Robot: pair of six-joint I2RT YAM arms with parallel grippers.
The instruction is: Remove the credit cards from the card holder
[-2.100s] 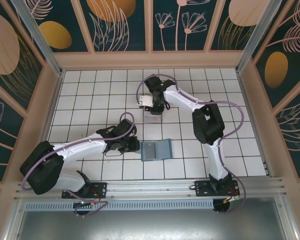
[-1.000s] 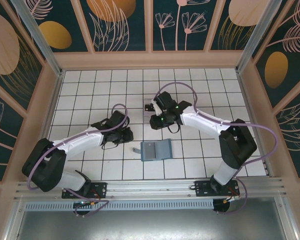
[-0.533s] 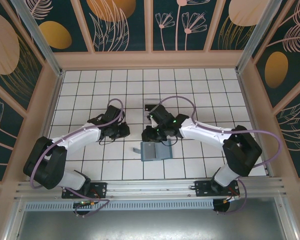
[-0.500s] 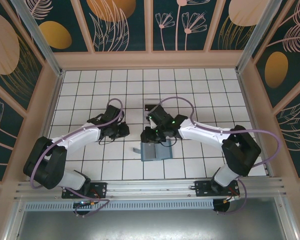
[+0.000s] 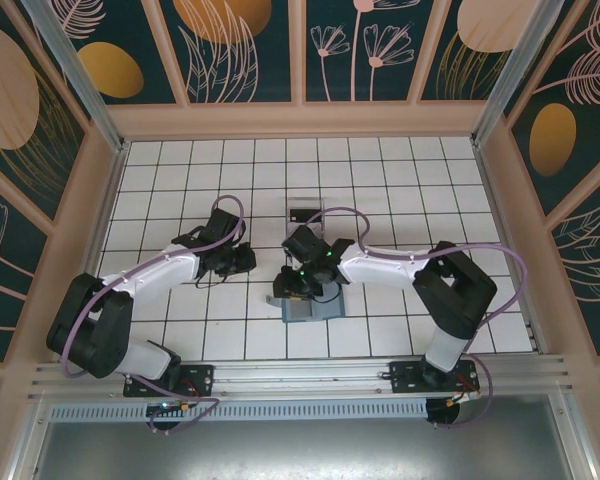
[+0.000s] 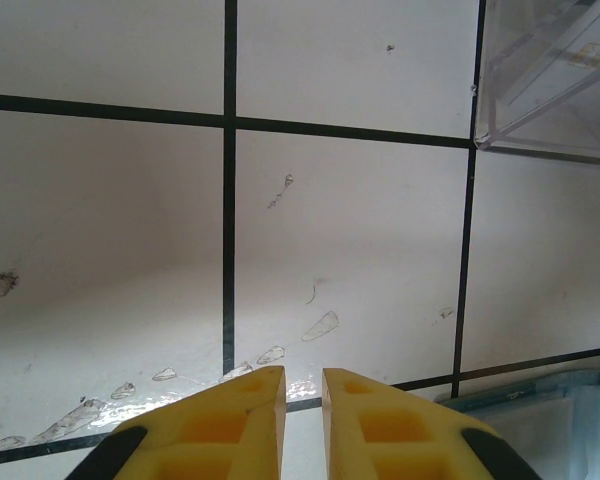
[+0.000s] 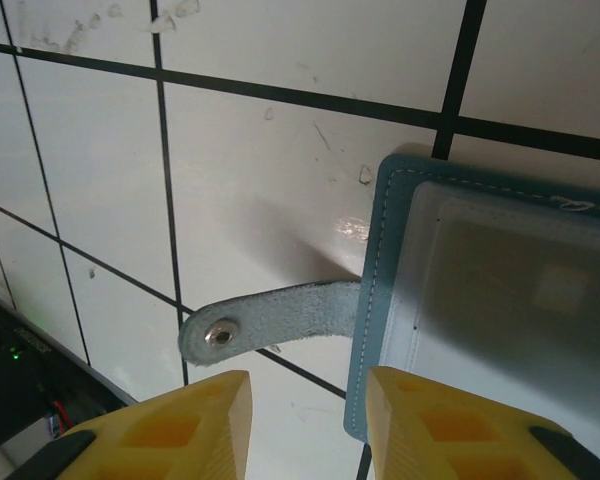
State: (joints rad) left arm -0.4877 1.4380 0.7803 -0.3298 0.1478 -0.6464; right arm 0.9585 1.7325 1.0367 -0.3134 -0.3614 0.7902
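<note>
The card holder [image 5: 320, 303], a slate-blue wallet, lies flat on the tiles near the middle, its side tab [image 7: 270, 318] pointing left. My right gripper [image 5: 288, 287] hovers open over its left edge; in the right wrist view the gripper [image 7: 308, 405] has one finger on the tab side and one over the wallet [image 7: 380, 300], touching nothing. A pale panel [image 7: 510, 290] shows inside the wallet. My left gripper [image 5: 244, 262] hangs left of the wallet, its fingers [image 6: 255, 420] almost together and empty. A dark card [image 5: 304, 212] lies in the clear box.
The clear plastic box [image 5: 306, 216] stands about one tile behind the wallet; its corner [image 6: 550, 80] is at the top right of the left wrist view. The wallet's edge [image 6: 525, 388] lies low right there. Wooden walls [image 5: 100, 190] ring the tiled floor.
My right arm has swung from the clear box down to the wallet's left edge, its jaws still open. My left gripper has drawn back slightly up and left.
</note>
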